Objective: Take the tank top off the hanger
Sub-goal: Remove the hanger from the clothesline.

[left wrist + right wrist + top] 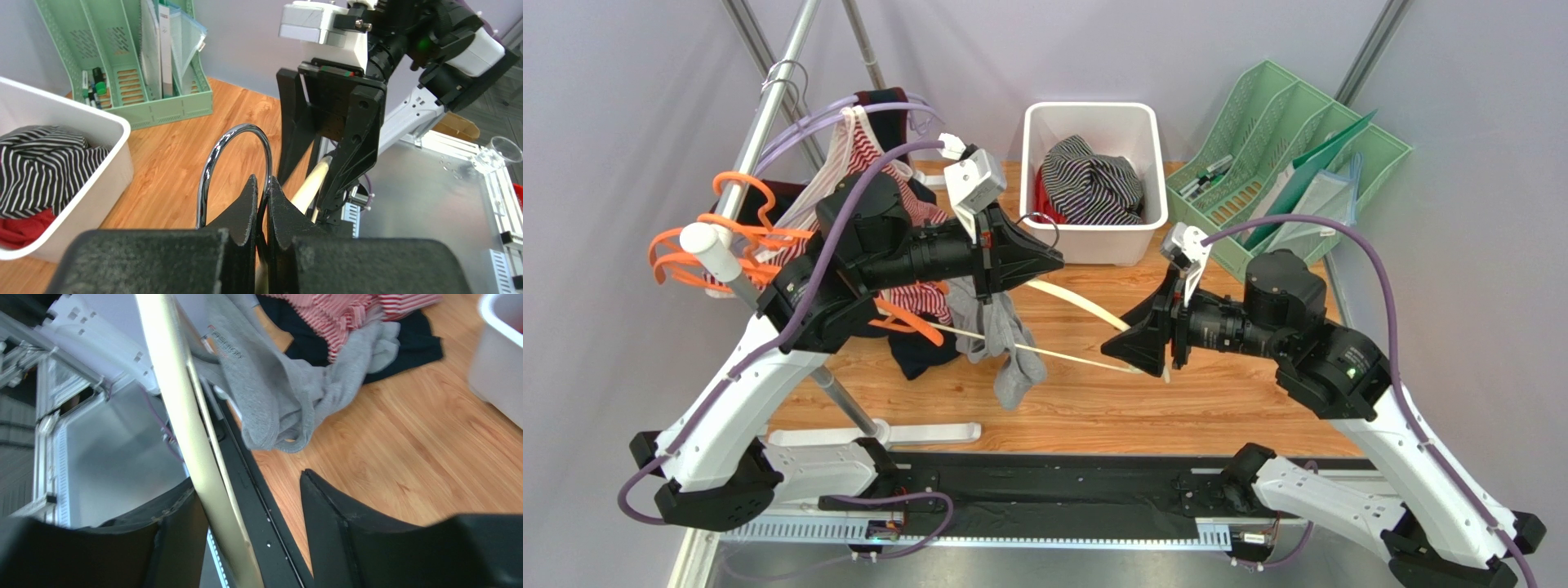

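Note:
A wooden hanger (pixel 1081 306) with a chrome hook (pixel 236 138) is held above the table between the two arms. My left gripper (pixel 1051 257) is shut on the hook's stem (pixel 264 180). A grey tank top (pixel 1001 343) hangs bunched from the hanger's left end, and the right wrist view shows it draped there (pixel 276 398). My right gripper (pixel 1124 343) stands open round the hanger's pale arm (pixel 184 429). The arm lies against the left finger, with a wide gap to the other (pixel 247 479).
A white bin (pixel 1038 123) holding striped clothes stands at the back. A green file tray (pixel 1308 147) is at the back right. A metal clothes rack (pixel 768 110) with orange hangers (pixel 707 245) and red-striped and dark garments (pixel 916 306) fills the left.

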Available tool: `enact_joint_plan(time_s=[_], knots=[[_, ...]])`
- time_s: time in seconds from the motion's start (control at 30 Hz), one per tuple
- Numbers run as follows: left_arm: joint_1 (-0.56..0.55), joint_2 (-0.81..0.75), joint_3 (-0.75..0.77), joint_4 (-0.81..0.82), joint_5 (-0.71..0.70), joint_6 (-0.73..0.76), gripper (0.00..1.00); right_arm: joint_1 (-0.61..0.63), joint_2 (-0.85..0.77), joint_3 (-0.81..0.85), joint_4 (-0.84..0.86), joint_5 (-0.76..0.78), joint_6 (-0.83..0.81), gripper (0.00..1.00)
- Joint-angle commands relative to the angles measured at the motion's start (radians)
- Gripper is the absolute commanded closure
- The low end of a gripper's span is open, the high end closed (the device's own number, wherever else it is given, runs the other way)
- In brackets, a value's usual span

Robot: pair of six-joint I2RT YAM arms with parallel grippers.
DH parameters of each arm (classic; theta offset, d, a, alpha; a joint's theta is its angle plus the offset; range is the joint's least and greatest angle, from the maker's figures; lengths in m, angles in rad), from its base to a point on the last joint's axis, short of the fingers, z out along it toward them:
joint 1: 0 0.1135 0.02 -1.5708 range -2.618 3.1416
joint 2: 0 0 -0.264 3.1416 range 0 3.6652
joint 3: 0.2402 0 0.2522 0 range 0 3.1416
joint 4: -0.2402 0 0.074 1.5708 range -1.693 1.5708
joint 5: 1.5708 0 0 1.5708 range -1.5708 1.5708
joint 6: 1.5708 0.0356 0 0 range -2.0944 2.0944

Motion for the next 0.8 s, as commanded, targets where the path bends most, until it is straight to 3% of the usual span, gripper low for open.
enact_joint_plan(time_s=[0.0,0.23,0.27,0.3,0.37,0.43,0.47,0.5,0.53,0.6,0.67,0.7,0.77], knots=[[-0.002,-0.006,0.044,0.049,0.158,-0.001,1.0,-0.002,0.004,-0.032,0.139,-0.22,0.039,0.59],[-0.002,0.0,0.054,0.063,0.098,-0.021,1.0,0.0,-0.034,-0.104,0.194,-0.226,0.075,0.74],[-0.002,0.0,0.056,0.074,0.099,-0.028,1.0,-0.002,-0.043,-0.115,0.211,-0.238,0.1,0.8],[-0.002,0.002,0.056,0.091,0.101,-0.036,1.0,0.0,-0.045,-0.127,0.226,-0.243,0.115,0.95],[0.0,0.008,0.059,0.104,0.102,-0.059,1.0,0.0,-0.052,-0.147,0.259,-0.211,0.137,1.0],[-0.002,0.006,0.064,0.102,0.078,-0.067,0.85,0.0,-0.066,-0.173,0.297,-0.183,0.171,1.0],[0.0,0.003,0.065,0.1,0.067,-0.07,0.75,0.0,-0.085,-0.183,0.309,-0.163,0.183,1.0],[0.0,0.0,0.064,0.094,0.037,-0.07,0.57,0.0,-0.095,-0.19,0.329,-0.146,0.194,1.0],[-0.002,-0.013,0.062,0.092,0.021,-0.07,0.5,0.0,-0.106,-0.199,0.335,-0.13,0.198,1.0],[-0.002,-0.033,0.062,0.085,-0.025,-0.065,0.38,0.001,-0.14,-0.219,0.351,-0.091,0.203,1.0],[-0.002,-0.059,0.064,0.083,-0.048,-0.067,0.33,0.0,-0.158,-0.23,0.352,-0.058,0.204,1.0],[-0.002,-0.067,0.064,0.085,-0.059,-0.065,0.25,0.0,-0.17,-0.23,0.343,-0.047,0.201,1.0],[-0.002,-0.093,0.067,0.082,-0.066,-0.065,0.24,0.0,-0.181,-0.223,0.326,-0.001,0.194,1.0]])
